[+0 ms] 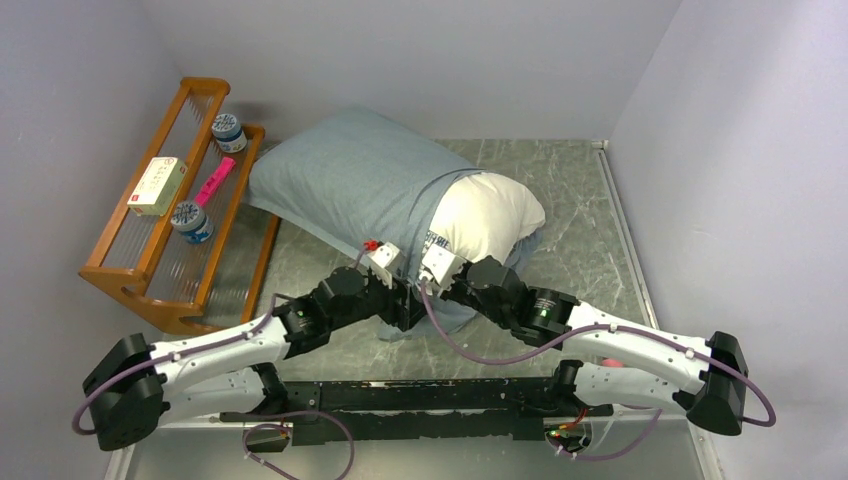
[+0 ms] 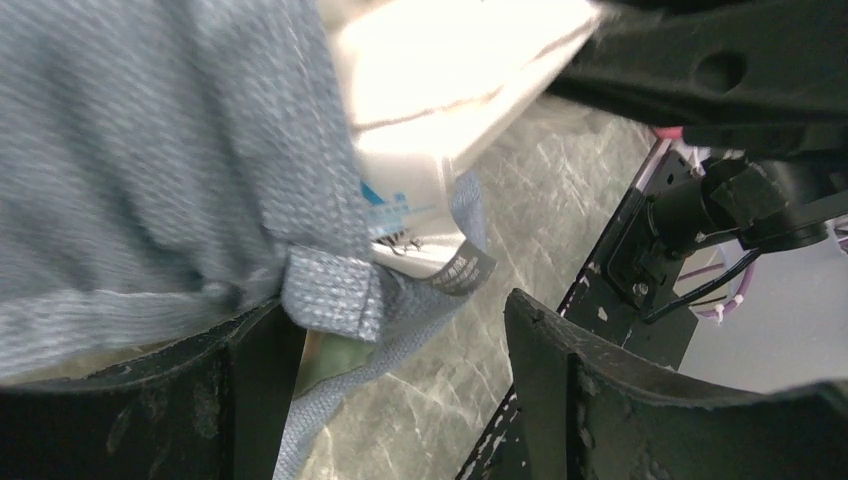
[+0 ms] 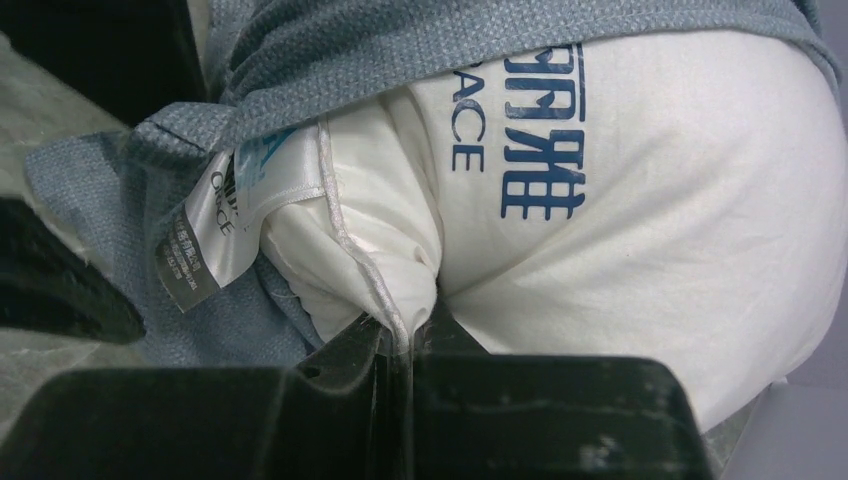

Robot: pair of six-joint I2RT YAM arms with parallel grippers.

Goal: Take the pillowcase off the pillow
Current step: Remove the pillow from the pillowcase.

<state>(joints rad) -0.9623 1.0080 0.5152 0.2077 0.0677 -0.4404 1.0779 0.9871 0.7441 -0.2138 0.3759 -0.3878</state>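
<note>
Two claws are working ahead at 12 o'clock: right gripper is clenching the pillow seam, left gripper is gaping, seemingly astride the pillowcase hem; clamp before pulling apart

- From above, the pillowcase hides most of the pillow from you.
- In your right wrist view, the pillowcase cuts off the top of the pillow's blue lettering.
- The print on the tag is too small for you to read.
- Your left wrist view washes the pillow out to glare.
</note>
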